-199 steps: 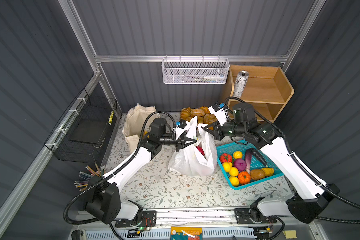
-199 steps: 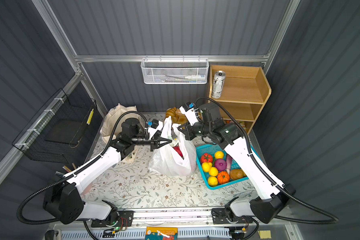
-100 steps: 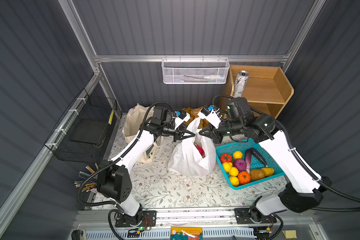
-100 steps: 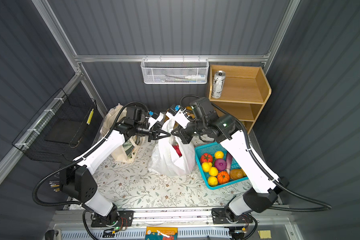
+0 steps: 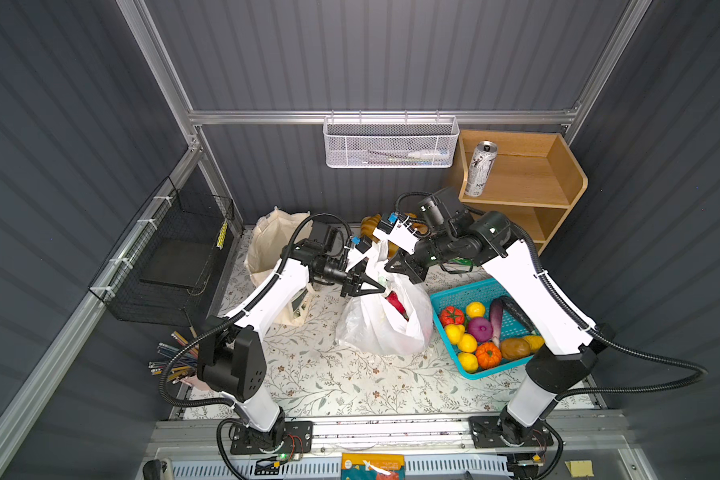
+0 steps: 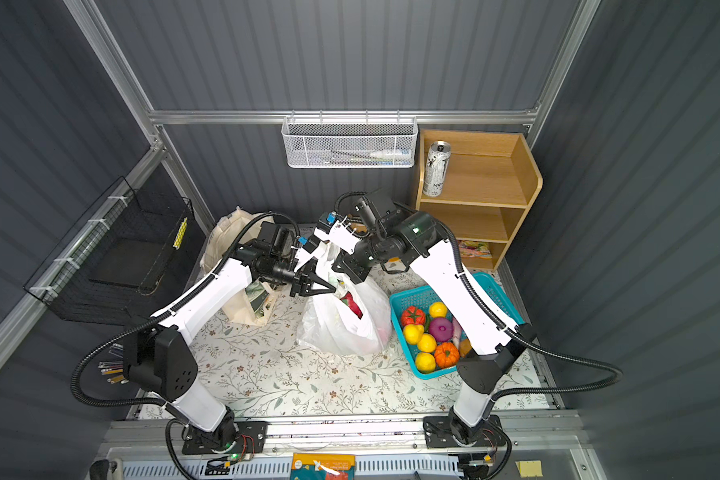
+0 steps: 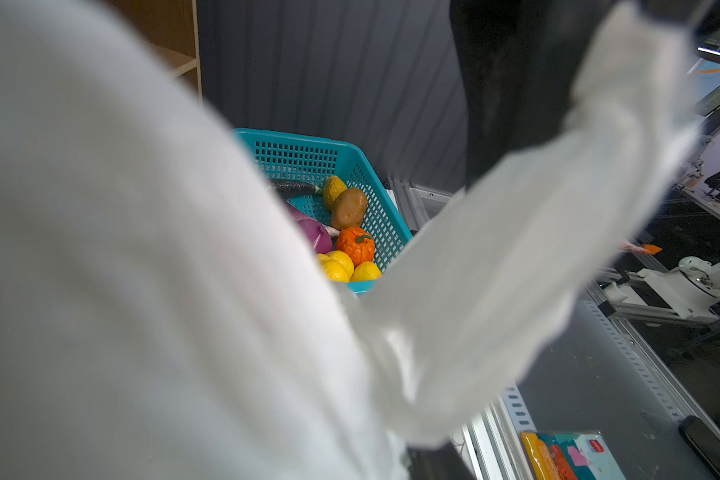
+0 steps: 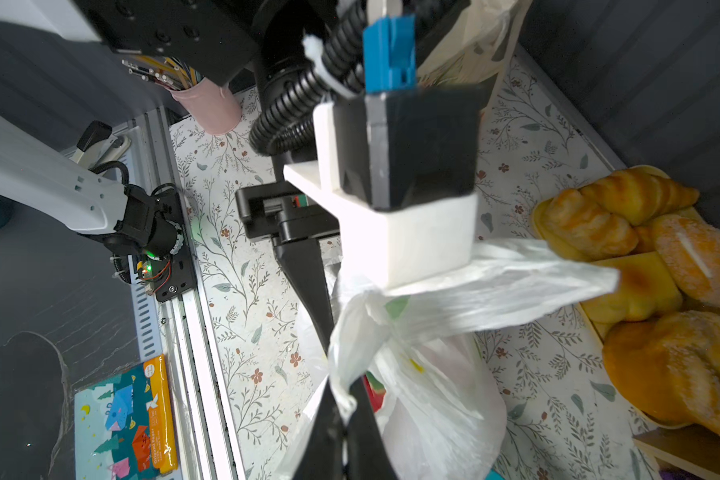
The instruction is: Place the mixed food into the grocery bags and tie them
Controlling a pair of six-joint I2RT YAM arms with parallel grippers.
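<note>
The white plastic grocery bag point(image 5: 375, 328) point(image 6: 333, 332) stands mid-table with a red dragon fruit point(image 5: 395, 303) point(image 6: 352, 305) showing in its mouth. My right gripper point(image 5: 390, 268) point(image 8: 344, 409) is shut on a twisted handle strip above the bag. My left gripper point(image 5: 377, 284) point(image 6: 327, 286) sits right beside it with its fingers point(image 8: 308, 282) spread; the other handle drapes loose over it and blurs the left wrist view. The cream canvas tote point(image 5: 267, 245) slumps at the back left. The silver drink can point(image 5: 479, 168) point(image 6: 436, 168) stands on the wooden shelf point(image 5: 537, 178). The yellow snack packet is hidden.
A turquoise basket point(image 5: 445, 299) point(image 7: 300, 141) of toy produce touches the bag's right side. Bread rolls point(image 8: 641, 249) lie behind the bag. A black wire basket point(image 5: 171, 257) hangs on the left wall, with a pencil cup point(image 5: 175, 357) below it. A white mesh basket point(image 5: 391, 143) hangs on the back wall.
The right gripper has carried its handle leftward, close to the left gripper. The left arm rose and came back down over the bag mouth, and its fingers have spread wider.
</note>
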